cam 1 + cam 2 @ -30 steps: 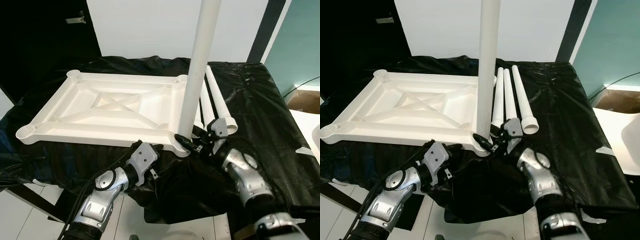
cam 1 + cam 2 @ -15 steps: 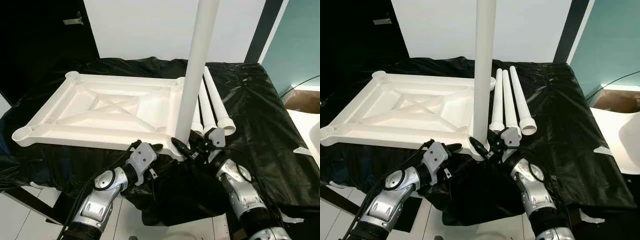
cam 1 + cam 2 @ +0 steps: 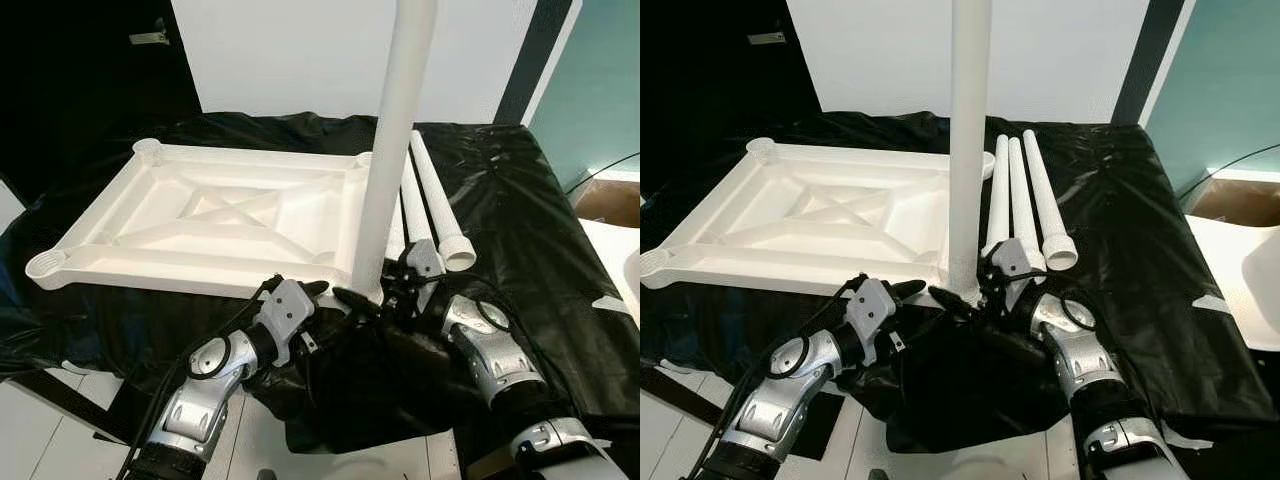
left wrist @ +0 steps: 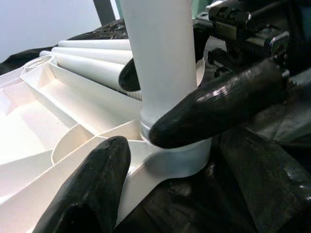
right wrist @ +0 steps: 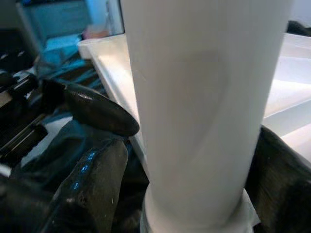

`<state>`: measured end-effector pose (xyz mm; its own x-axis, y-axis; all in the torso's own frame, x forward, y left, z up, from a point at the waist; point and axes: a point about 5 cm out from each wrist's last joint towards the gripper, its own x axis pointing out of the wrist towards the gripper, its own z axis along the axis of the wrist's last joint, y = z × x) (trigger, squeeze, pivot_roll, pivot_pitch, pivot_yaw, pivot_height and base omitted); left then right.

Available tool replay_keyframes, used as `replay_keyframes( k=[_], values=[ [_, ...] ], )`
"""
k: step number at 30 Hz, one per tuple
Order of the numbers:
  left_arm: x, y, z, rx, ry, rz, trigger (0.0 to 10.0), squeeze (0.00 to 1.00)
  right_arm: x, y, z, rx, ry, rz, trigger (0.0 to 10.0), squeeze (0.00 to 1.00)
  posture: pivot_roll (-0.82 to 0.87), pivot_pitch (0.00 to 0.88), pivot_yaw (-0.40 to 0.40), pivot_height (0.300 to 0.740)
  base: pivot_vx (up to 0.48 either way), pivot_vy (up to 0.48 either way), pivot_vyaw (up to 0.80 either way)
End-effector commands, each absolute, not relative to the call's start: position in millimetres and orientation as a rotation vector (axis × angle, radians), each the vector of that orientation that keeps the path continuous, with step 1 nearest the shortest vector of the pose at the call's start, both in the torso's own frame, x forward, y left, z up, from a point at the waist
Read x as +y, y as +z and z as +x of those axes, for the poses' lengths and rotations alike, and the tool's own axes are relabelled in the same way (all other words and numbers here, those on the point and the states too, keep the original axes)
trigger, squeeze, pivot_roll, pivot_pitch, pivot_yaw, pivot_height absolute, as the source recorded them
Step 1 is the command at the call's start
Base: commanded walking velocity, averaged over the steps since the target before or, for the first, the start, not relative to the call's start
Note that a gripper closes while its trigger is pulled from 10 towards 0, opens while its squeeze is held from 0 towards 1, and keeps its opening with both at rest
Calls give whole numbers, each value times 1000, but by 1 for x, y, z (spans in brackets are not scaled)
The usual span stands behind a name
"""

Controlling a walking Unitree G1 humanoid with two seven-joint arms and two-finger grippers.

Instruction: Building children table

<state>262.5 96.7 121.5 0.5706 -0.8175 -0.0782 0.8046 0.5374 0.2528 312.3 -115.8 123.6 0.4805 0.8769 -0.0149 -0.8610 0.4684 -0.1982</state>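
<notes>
Nearest the robot, both pincers work at the foot of the upright leg [image 3: 393,150], a white plastic tube standing in the near right corner socket [image 4: 182,158] of the upside-down table panel [image 3: 200,215]. The right pincer [image 3: 368,296] is open low around the upright leg, one black finger on either side of the tube just above the socket. The left pincer [image 3: 312,290] sits just beside the socket on the panel's near edge with its fingers [image 4: 92,184] spread apart, one resting against the panel rim and the other close to the socket collar, gripping nothing.

The upright leg looks like hollow moulded plastic: light, stiff and smooth, so it would likely slip or turn under rubbery fingertips unless squeezed firmly. Its height above the socket makes it top-heavy for a low hold; holding near the socket gives control of seating, but the top could sway. The panel is a broad ribbed shell, probably light enough to slide on the black plastic sheet [image 3: 520,220] that covers the tabletop, so bracing its rim beside the socket seems wise.

Beyond the upright leg, three spare legs [image 3: 1025,190] lie side by side on the sheet, touching one another, just right of the panel, flared ends toward the robot. Farther off, the panel's other three corner sockets stand open.
</notes>
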Motion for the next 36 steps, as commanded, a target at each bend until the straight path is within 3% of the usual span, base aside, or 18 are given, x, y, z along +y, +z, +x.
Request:
replay_keyframes(
  k=[1,2,3,16,22,25,33,35,36],
  values=[
    [99,122,264,-48,-927,278,10000,0,-114,122,313,-68,1110,-199,10000,0,165,0,-10,740,0,0,0],
    [100,122,263,-47,-926,279,10000,0,-116,123,316,-52,1137,-211,8588,0,167,0,-10,740,0,0,0],
    [100,122,263,-46,-925,280,10000,0,-118,124,318,-34,1156,-216,0,0,169,0,-8,740,0,0,0],
    [102,120,261,-38,-921,283,10000,0,-121,120,315,-10,1132,-114,0,0,176,0,-10,740,0,0,0],
    [101,119,261,-36,-930,283,10000,0,-102,102,291,-129,946,-35,0,0,161,0,-3,740,0,0,0],
    [99,120,262,-37,-952,286,10000,0,-97,90,281,-146,731,68,0,0,147,0,8,740,0,0,0],
    [95,121,267,-42,-966,289,10000,0,-102,90,284,-144,689,77,0,0,128,0,12,740,0,0,0],
    [95,121,267,-43,-966,288,10000,0,-103,90,284,-137,692,74,392,0,126,0,12,740,0,0,0],
    [95,120,266,-42,-967,287,10000,0,-103,91,285,-130,707,66,10000,0,125,0,13,740,0,0,0]
  ],
)
